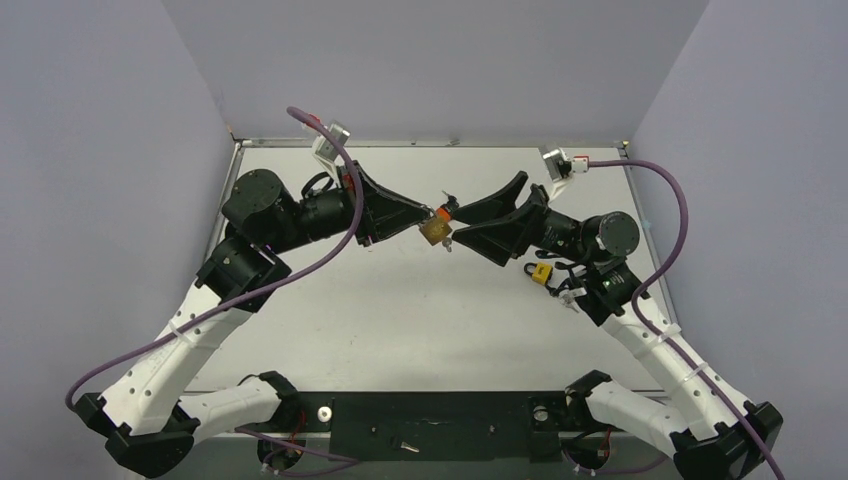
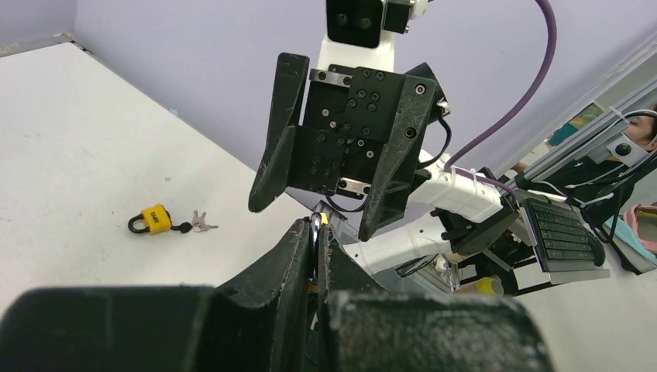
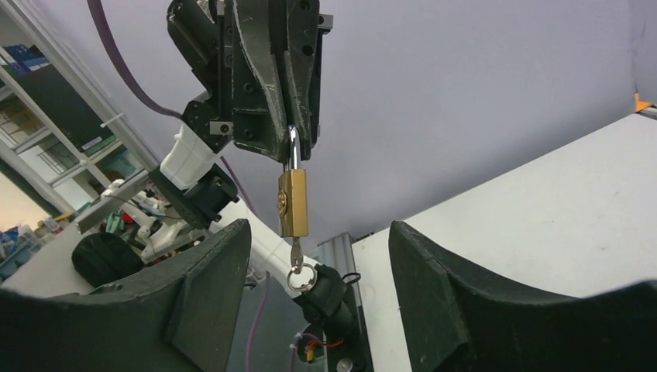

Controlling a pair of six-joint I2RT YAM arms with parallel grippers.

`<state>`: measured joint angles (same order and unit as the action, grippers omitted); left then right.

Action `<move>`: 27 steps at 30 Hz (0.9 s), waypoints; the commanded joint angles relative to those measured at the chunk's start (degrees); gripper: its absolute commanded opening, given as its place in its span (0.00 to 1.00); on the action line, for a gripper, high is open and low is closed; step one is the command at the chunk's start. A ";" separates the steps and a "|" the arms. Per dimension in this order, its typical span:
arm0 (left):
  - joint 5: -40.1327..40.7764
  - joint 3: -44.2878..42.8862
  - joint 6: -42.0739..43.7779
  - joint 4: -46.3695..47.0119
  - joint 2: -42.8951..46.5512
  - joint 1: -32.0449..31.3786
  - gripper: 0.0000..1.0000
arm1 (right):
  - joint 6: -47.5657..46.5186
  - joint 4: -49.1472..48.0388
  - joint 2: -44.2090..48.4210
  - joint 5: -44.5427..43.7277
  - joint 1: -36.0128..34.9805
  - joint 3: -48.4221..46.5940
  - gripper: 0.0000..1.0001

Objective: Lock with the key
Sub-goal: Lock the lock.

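Note:
A brass padlock (image 3: 293, 203) hangs by its steel shackle from my left gripper (image 1: 430, 214), which is shut on the shackle above the table's middle. A key (image 3: 296, 254) with a small ring sits in the lock's underside. In the left wrist view the fingers (image 2: 297, 256) are pressed together on the shackle's thin edge (image 2: 318, 232). My right gripper (image 3: 318, 256) is open, its jaws wide apart on either side of the key and lock, not touching them. In the top view the padlock (image 1: 435, 230) sits between both gripper tips, the right gripper (image 1: 458, 224) just right of it.
A yellow padlock (image 2: 155, 219) with keys on a ring lies on the table; it also shows under the right arm in the top view (image 1: 541, 272). Walls enclose the white table (image 1: 400, 330) on three sides.

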<state>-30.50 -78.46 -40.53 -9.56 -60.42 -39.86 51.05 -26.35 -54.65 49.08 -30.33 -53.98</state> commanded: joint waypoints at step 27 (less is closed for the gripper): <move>-5.59 0.62 -5.08 11.99 -2.00 4.69 0.00 | -9.35 7.46 1.00 -3.74 -4.48 -3.93 0.38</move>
<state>-35.24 -77.93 -44.88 -1.48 -63.55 -35.66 43.64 -17.80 -54.85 46.70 -34.57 -55.24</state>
